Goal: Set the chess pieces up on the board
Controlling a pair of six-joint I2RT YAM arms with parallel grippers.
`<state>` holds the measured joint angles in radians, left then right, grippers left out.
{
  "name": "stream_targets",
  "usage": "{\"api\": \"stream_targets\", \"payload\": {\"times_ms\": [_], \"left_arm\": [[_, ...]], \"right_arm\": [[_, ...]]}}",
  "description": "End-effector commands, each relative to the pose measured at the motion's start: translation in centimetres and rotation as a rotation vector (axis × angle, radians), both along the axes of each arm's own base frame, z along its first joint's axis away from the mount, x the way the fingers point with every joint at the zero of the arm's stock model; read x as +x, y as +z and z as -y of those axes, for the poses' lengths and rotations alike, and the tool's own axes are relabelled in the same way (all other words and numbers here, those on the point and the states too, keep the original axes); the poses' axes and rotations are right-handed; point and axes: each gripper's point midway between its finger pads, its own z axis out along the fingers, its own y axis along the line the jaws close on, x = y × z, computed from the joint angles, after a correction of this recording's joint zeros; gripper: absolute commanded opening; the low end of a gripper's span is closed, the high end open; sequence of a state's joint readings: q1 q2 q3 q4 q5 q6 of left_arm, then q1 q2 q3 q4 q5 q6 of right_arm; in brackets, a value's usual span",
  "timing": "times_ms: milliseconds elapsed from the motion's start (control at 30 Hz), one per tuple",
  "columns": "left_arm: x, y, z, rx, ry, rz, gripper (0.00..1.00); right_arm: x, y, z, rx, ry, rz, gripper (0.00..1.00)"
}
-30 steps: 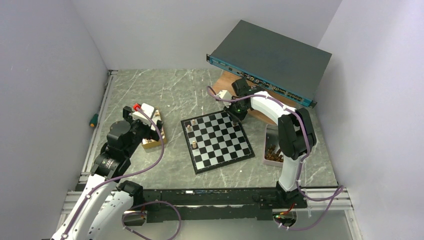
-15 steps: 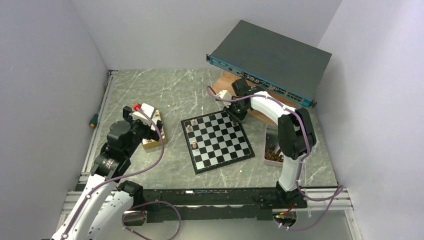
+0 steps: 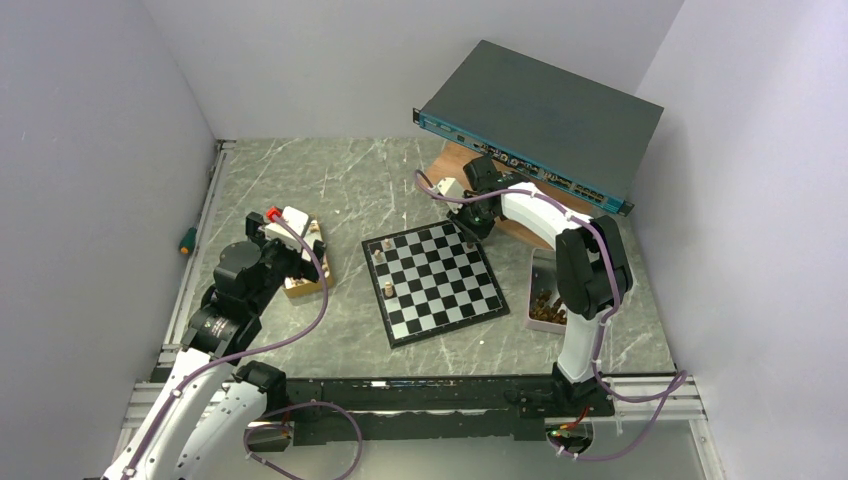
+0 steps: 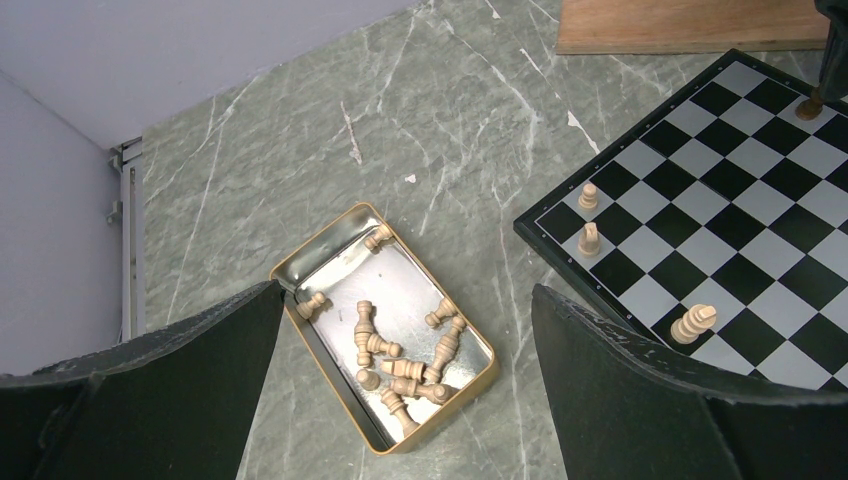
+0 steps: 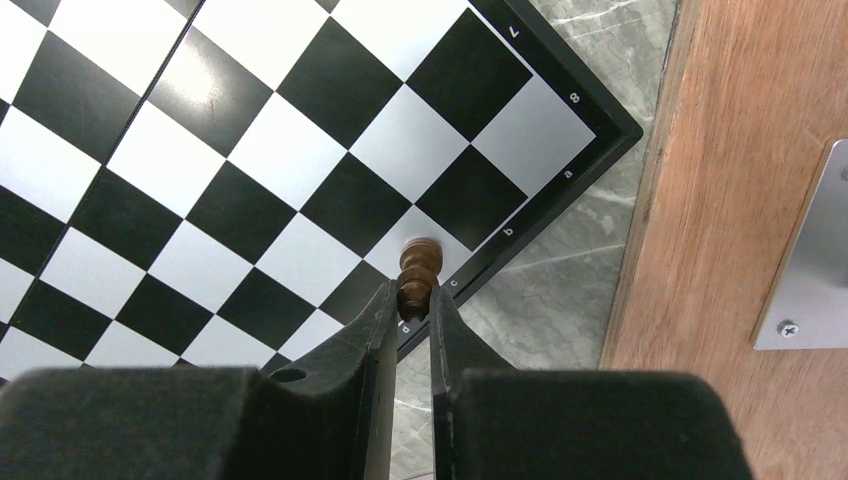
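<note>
The right gripper (image 5: 411, 300) has its fingers (image 5: 375, 330) drawn in tight on a dark piece (image 5: 419, 268). They pinch its upper part, and the round base pokes out past the tips. The piece stands upright over an edge square of the board (image 5: 250, 150), near the board's far corner and just inside the lettered border. Its foot is in view, but I cannot tell whether it touches the square. Beyond that edge comes a narrow strip of grey table (image 4: 300, 150), then a wooden plank (image 5: 720, 200).

Off the board's left side the left gripper (image 4: 407, 290) hangs with its fingers (image 4: 150, 370) spread wide and nothing between them. Below it a gold tin (image 4: 405, 275) lies on the table, near the board's left edge but not touching it. A jumble of toppled light pieces (image 4: 400, 370) lies in the tin. Three standing light pieces (image 4: 590, 238) are on the board along that same left edge, two close together and a taller one farther toward the near corner.

To the board's right sits a pink tray (image 3: 540, 262) holding more dark pieces (image 3: 545, 310). Behind the board, past the plank, a flat grey box (image 3: 540, 110) rests at a tilt.
</note>
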<state>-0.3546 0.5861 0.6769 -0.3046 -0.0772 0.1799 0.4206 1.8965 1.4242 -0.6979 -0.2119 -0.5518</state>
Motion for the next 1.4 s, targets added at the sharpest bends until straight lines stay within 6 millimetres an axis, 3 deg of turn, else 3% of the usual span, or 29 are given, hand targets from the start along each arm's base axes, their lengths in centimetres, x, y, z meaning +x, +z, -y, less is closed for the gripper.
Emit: {"api": "stream_targets", "payload": {"times_ms": [0, 767, 1133, 1367], "left_arm": [[0.29, 1.39, -0.24, -0.009, 0.014, 0.041, 1.0], [0.31, 1.37, -0.27, -0.006, 0.015, 0.041, 1.0], [0.28, 1.42, -0.28, -0.007, 0.015, 0.043, 0.99], [0.26, 1.47, -0.32, -0.008, 0.017, 0.045, 0.99]], "right_arm": [[0.74, 0.68, -0.5, 0.021, -0.011, 0.026, 0.13], [0.03, -0.09, -0.47, 0.012, 0.005, -0.021, 0.16], [0.03, -0.18, -0.54, 0.017, -0.001, -0.022, 0.3], [0.38, 0.65, -0.37, 0.018, -0.015, 0.013, 0.48]]}}
